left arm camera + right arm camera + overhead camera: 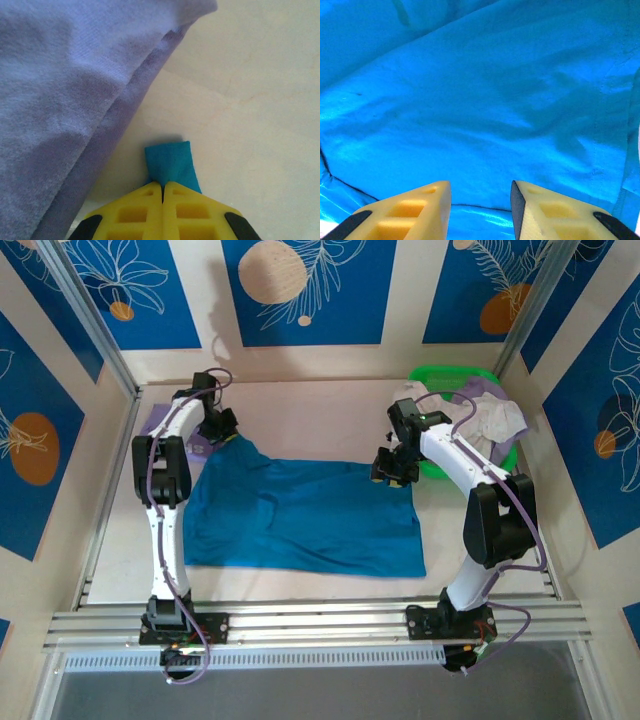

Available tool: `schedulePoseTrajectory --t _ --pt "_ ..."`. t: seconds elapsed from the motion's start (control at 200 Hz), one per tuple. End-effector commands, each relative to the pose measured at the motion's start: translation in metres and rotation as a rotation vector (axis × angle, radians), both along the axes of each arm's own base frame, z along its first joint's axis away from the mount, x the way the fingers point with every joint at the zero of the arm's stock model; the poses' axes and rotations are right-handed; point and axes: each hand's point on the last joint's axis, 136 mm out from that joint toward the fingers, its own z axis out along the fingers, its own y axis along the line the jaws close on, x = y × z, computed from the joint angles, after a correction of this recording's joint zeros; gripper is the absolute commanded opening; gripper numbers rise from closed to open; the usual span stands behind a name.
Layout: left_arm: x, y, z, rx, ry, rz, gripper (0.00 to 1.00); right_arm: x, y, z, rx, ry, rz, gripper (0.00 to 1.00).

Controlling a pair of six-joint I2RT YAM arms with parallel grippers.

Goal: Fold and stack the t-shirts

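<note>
One teal shirt (300,520), lying spread on the table (300,410): left gripper (162,186) is pinching shut on just a small corner, risking slip-out under pull, while right gripper (480,197) is hovering part-open above the cloth.

I work in a robot test cell: my 2 arms (163,540) bolted to an aluminium rail (320,621), blue printed panels (305,290) walling the table (300,410).

your count, operator: teal tee (300,515), one. lavender tee (60,100), one. basket (450,373), one. heaped tees (495,420) in it, at least two, white and lilac; you cannot tell the full number. arms, two: left arm (160,480), right arm (480,490).
</note>
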Motion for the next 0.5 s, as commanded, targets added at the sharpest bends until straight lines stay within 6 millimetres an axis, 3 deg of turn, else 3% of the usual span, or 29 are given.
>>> schedulePoseTrajectory --t 0.0,0.09,0.37,0.495 --pt "0.0 -0.005 0.035 0.0 -0.046 -0.029 0.09 -0.002 0.002 0.007 0.011 0.003 0.011 0.38" --pt "0.0 -0.007 0.03 -0.012 -0.035 -0.029 0.21 -0.003 0.001 0.01 0.01 -0.002 0.011 0.39" --pt "0.0 0.002 0.015 0.034 -0.015 -0.017 0.19 -0.006 0.0 0.014 0.015 -0.005 0.015 0.39" --pt "0.003 0.006 0.009 0.062 -0.016 -0.014 0.24 -0.005 -0.001 0.015 0.014 -0.004 0.013 0.39"
